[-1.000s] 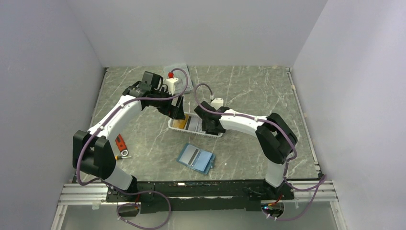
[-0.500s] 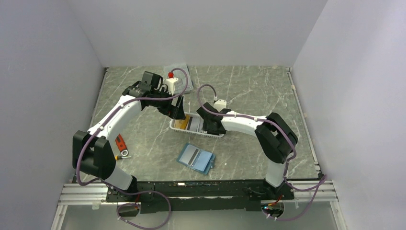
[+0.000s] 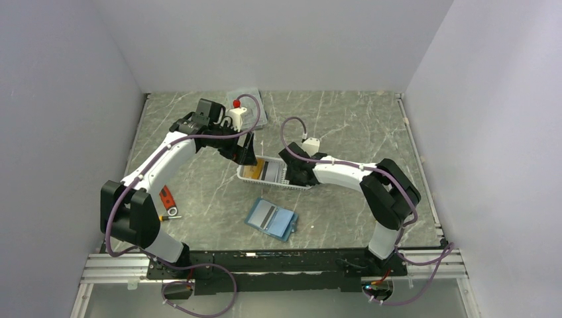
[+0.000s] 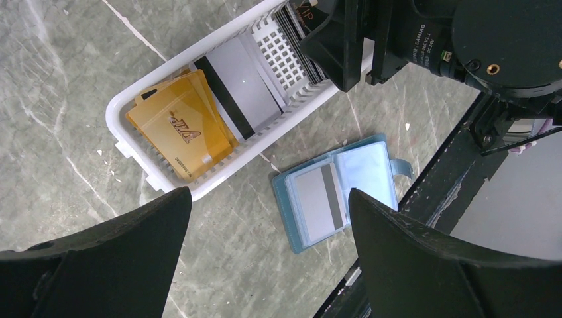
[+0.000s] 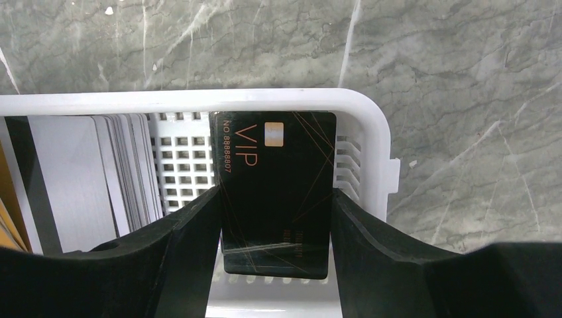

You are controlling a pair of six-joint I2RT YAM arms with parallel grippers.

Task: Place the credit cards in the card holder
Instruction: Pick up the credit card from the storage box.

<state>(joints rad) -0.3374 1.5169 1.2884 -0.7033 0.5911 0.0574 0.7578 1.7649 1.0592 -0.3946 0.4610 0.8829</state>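
— Where is the left gripper (image 4: 270,193)?
— It hangs over the left end of the white basket (image 4: 119,109), fingers spread wide and holding nothing. The gold cards (image 4: 182,132) lie flat in that end, apart from its fingers.
— And next along?
— A grey card with a black stripe (image 4: 242,86) lies in the middle of the basket, just beside the gold ones.
— The card holder (image 4: 371,175)?
— It lies open flat on the table (image 3: 344,126), on the near side of the basket and apart from both grippers. Another striped grey card (image 4: 318,199) shows in its left half.
— And on the right?
— The right gripper (image 5: 275,199) reaches into the basket's right end. Its fingers press on the two long edges of the black card (image 5: 278,152), pinching it close to the end wall.
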